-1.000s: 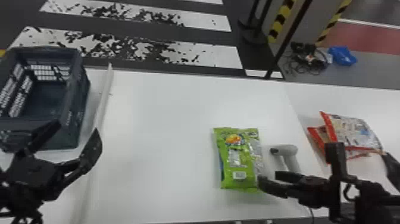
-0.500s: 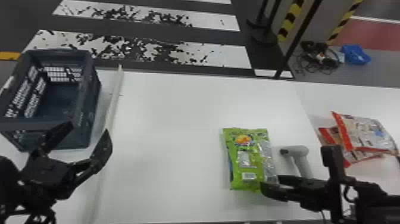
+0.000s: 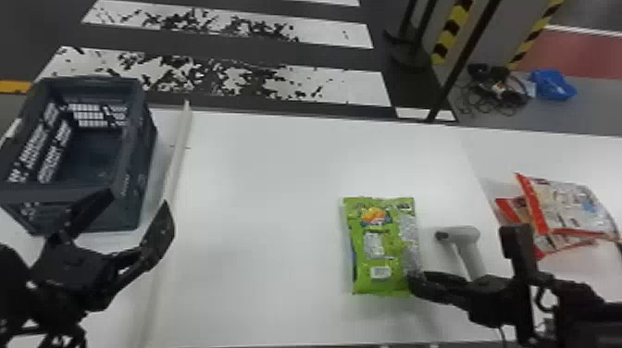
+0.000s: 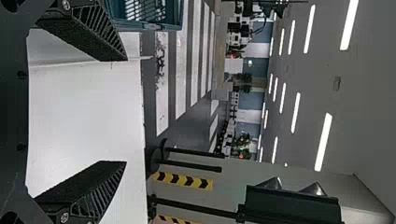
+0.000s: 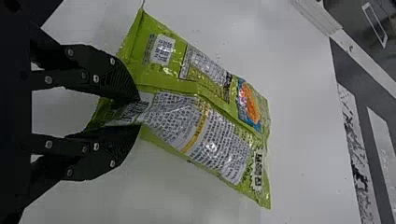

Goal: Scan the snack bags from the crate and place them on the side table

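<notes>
The green snack bag (image 3: 382, 245) lies on the white table with its printed back up. At the bag's near right corner is my right gripper (image 3: 413, 280). In the right wrist view, my right gripper (image 5: 139, 112) is shut on one end of the green bag (image 5: 201, 135), which bunches between the fingers. My left gripper (image 3: 137, 198) hangs by the dark crate (image 3: 132, 185) at the left, and in the left wrist view the left gripper (image 4: 126, 111) is open with nothing held. A grey handheld scanner (image 3: 467, 245) lies right of the bag.
Two red-edged snack bags (image 3: 567, 208) overlap on the side table (image 3: 481, 143) at the right. A pale raised strip (image 3: 178, 152) runs along the white table (image 3: 259, 185) beside the crate. A dark pole (image 3: 463, 60) stands beyond the far edge.
The head view has shifted, so the scene sits farther right in it than a second ago. The right gripper has closed on the green bag's edge, drawing it in and nudging the bag slightly left.
</notes>
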Robot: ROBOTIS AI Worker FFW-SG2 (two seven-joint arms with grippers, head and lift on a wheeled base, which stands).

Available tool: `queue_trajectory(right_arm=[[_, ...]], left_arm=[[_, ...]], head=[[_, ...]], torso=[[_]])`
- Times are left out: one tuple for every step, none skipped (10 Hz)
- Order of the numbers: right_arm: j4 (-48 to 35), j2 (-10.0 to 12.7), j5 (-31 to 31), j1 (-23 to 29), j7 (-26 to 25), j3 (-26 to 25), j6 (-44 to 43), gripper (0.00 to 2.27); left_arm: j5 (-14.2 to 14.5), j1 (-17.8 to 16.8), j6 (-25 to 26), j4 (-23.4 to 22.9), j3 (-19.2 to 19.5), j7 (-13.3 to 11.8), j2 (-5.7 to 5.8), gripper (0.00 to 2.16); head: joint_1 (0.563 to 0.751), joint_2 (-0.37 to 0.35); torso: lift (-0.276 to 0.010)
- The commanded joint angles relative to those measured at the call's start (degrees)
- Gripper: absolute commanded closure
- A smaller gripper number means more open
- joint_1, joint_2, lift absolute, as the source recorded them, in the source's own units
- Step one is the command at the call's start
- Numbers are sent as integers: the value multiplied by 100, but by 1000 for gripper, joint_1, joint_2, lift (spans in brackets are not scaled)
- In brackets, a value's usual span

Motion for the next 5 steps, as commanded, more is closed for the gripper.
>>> queue_trajectory(right_arm=[[-26, 9, 1, 55, 109, -101, -216, 2236], [-105, 35, -122, 135, 171, -259, -251, 2236], [-228, 44, -386, 196, 215, -487, -251, 2236], [-404, 105, -658, 266, 232, -786, -251, 2236], [-527, 211, -931, 275, 232, -1120, -269, 2236]], left_arm=[[0, 9, -16, -12, 1, -1, -24, 83], [9, 27, -16, -21, 9, -1, -24, 83], [9, 35, -16, -38, 9, -1, -24, 83], [9, 44, -16, -47, 9, -1, -24, 83], [0, 44, -16, -64, 9, -1, -24, 83]], head=[[695, -141], [695, -141], [695, -144], [695, -151], [695, -156]], torso=[[-94], [-94], [-94], [-94], [-94]])
